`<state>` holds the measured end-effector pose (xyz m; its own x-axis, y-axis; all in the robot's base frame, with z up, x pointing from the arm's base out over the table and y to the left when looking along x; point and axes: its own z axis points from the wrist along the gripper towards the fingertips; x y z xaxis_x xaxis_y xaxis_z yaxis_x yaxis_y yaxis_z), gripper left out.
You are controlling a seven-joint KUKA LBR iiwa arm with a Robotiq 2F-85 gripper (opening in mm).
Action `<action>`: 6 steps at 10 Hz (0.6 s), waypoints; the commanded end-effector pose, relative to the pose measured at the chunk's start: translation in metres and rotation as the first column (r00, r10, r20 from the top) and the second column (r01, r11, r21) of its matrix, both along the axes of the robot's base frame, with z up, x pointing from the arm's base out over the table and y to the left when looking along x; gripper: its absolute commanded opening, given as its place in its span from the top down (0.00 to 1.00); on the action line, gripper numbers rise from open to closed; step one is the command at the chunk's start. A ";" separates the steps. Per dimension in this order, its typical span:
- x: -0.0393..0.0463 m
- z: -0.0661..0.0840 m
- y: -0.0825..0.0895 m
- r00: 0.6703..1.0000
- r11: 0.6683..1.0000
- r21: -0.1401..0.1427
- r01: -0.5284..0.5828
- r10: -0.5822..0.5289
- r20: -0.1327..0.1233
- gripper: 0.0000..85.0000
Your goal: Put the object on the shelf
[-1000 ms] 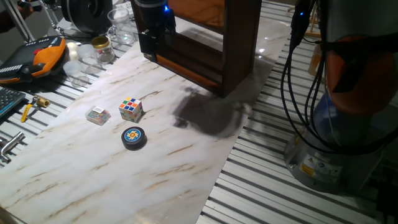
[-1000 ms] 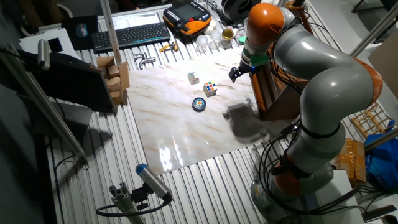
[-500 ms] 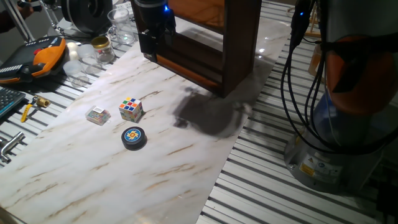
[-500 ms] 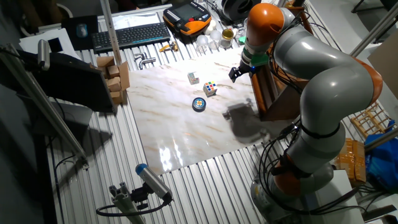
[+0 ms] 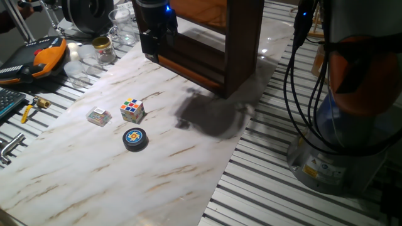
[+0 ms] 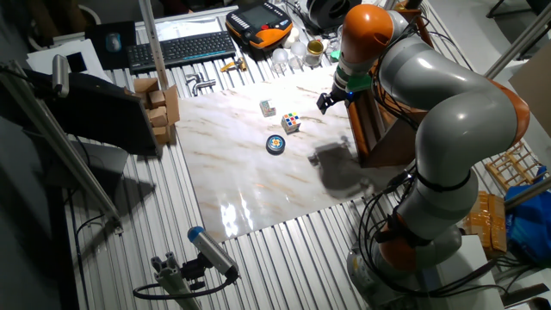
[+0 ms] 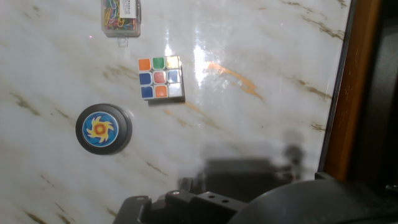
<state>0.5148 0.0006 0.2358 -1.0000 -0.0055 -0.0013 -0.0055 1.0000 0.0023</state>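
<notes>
Disc (image 5: pixel 135 139) flat on bench (image 5: pixel 75 182), just beside cube (image 5: pixel 132 110), well apart from shelf (image 5: pixel 217 44). Claw (image 6: pixel 331 97) raised near shelf, holding nothing; opening cannot be determined.

- The disc (image 5: pixel 135 139) is lying flat on the table (image 5: pixel 75 182), just beside the Rubik's cube (image 5: pixel 132 110), not touching it.
- The small box (image 5: pixel 98 116) is sitting near the cube, on its other side from the shelf (image 5: pixel 217 44).
- The shelf is standing at the table's far edge, well apart from the disc.
- The gripper (image 6: pixel 328 101) is hanging above the table beside the shelf.
</notes>
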 end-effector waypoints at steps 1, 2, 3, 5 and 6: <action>0.0001 0.001 0.000 0.995 0.995 0.010 -0.098 0.098 -0.003 1.00; 0.0000 0.002 0.000 0.995 0.995 0.010 -0.098 0.098 -0.004 1.00; -0.0001 0.003 0.000 0.995 0.995 0.010 -0.098 0.098 -0.006 1.00; 0.0001 0.003 0.001 0.995 0.995 0.009 -0.098 0.098 -0.006 1.00; 0.0003 0.003 0.001 0.995 0.995 0.009 -0.098 0.098 -0.004 1.00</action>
<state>0.5151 0.0019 0.2393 -0.9947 -0.1032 0.0030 -0.1031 0.9946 0.0110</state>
